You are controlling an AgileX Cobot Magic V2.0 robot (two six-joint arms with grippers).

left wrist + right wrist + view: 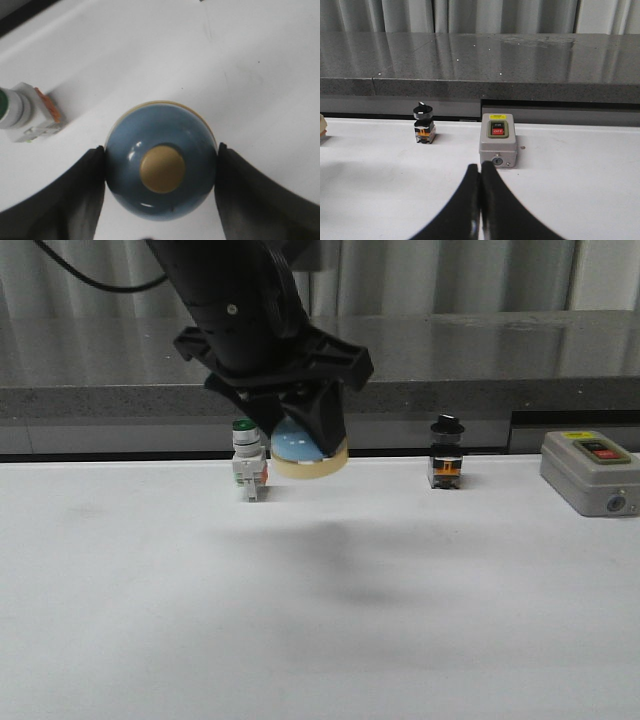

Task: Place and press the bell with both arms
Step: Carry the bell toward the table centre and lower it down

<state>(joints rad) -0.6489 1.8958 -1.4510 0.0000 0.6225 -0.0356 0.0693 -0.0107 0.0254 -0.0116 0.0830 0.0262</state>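
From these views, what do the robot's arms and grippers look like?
Both are black. The left arm is bulky and matte, with a small pale dot on its housing and a black cable trailing behind it. The left gripper has an angular bracket and wide, curved fingers. The right gripper has smooth fingers tapering to narrow tips. No other markings are visible.

bell [308, 452] just right of push-button switch [246, 462]

Left tool [300, 435] covers part of the bell [303, 451] from the front; its blue dome and wooden base show. Grey box [590, 472] lettering is probably unreadable, too small.
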